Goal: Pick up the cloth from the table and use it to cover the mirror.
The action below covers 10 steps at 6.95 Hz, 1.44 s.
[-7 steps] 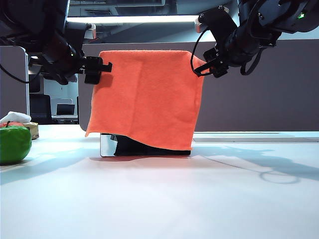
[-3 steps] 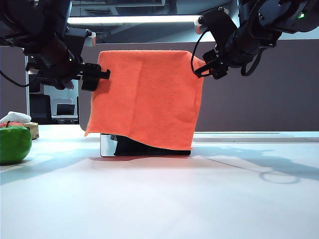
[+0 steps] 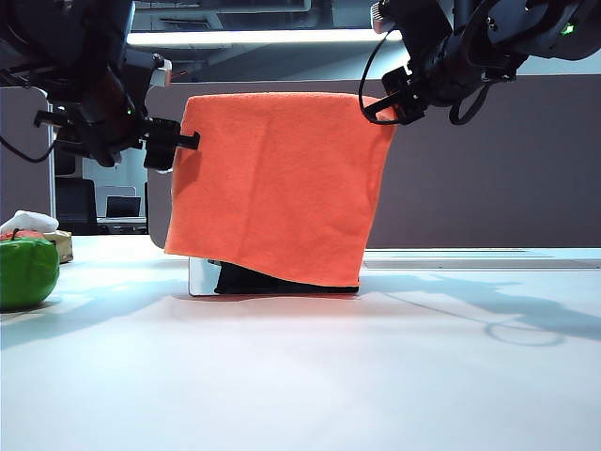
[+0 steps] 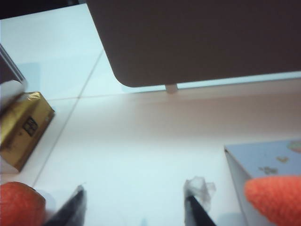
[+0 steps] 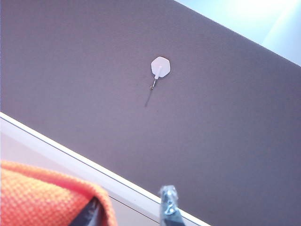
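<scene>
Covering mirror (image 3: pixel 204 276): cloth (image 3: pixel 277 183) draped, hem shifted.
Left gripper (image 3: pixel 184 143) at 9 o'clock, backed off, released; right gripper (image 3: pixel 383 103) at 2 o'clock, raised, parted.

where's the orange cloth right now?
In the exterior view the bright orange microfibre cloth hangs draped over the upright mirror at table centre, between the left gripper and right gripper.

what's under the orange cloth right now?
The mirror: only a strip of glass and its dark base show below the cloth hem. The rest of the pane is covered. Left tool and right tool sit at the cloth's upper corners, both open.
</scene>
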Each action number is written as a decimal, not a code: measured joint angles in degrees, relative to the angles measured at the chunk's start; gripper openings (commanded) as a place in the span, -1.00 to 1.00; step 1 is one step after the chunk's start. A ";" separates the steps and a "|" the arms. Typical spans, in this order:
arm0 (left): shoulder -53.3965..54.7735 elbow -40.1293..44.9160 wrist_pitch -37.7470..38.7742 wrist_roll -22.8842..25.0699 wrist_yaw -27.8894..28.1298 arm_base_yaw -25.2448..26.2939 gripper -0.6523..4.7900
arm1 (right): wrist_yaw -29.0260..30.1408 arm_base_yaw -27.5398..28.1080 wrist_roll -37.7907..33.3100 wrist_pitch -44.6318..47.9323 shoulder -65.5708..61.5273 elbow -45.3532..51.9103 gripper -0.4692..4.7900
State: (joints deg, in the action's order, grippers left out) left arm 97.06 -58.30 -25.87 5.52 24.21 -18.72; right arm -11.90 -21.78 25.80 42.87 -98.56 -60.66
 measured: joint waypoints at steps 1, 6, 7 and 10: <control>0.00 0.00 -3.61 0.00 3.13 0.00 0.23 | 0.00 0.00 0.00 0.04 0.00 0.00 -0.22; -0.55 0.00 -24.17 -1.25 -23.91 0.00 -0.13 | 3.15 0.00 -0.02 -9.92 -0.04 -0.04 -0.22; -0.55 0.00 -24.48 -2.23 -26.86 -0.13 -0.78 | 3.96 0.00 -0.04 -11.47 -0.04 -0.04 -0.22; -0.52 0.00 -28.65 -4.66 -35.78 -0.02 -0.78 | 4.46 -0.07 -0.04 -15.34 -0.04 -0.02 -0.07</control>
State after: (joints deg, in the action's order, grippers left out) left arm 96.53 -58.30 -54.52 0.86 -11.57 -18.74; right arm -7.44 -21.85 25.76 27.53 -98.61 -60.69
